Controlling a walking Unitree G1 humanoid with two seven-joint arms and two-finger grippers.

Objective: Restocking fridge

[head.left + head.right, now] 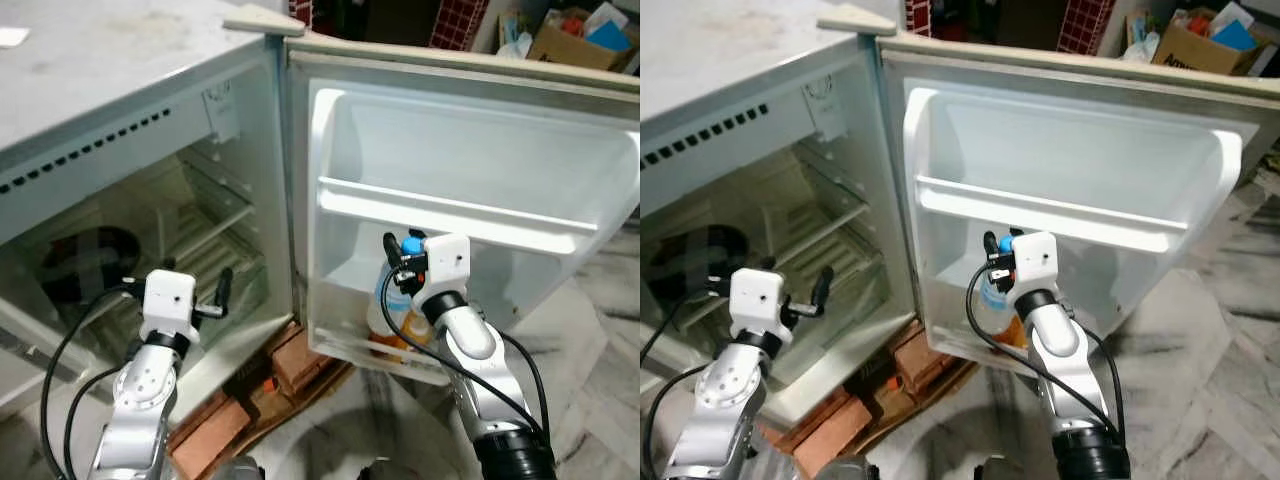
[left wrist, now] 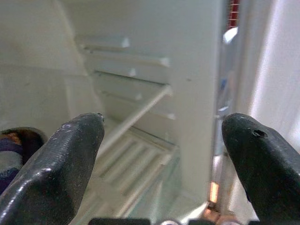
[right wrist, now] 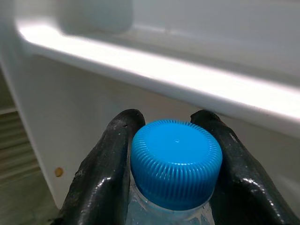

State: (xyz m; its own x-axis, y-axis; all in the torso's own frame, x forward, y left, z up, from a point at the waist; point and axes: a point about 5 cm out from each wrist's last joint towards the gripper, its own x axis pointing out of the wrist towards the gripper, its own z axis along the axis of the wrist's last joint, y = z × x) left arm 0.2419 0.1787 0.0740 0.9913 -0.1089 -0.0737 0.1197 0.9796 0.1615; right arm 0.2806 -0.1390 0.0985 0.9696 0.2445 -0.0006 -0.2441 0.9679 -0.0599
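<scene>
The right gripper [image 3: 174,154] pinches the bottle [image 3: 176,168] by its cap, upright for the fridge door [image 1: 470,180] bottom rack. The left gripper [image 2: 161,150] waits beside the door, jaws spread.

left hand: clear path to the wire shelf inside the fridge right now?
Probably yes. The left hand hangs open at the fridge mouth, facing the wire shelf with nothing between them. The right hand is busy at the door, gripping the bottle.
</scene>
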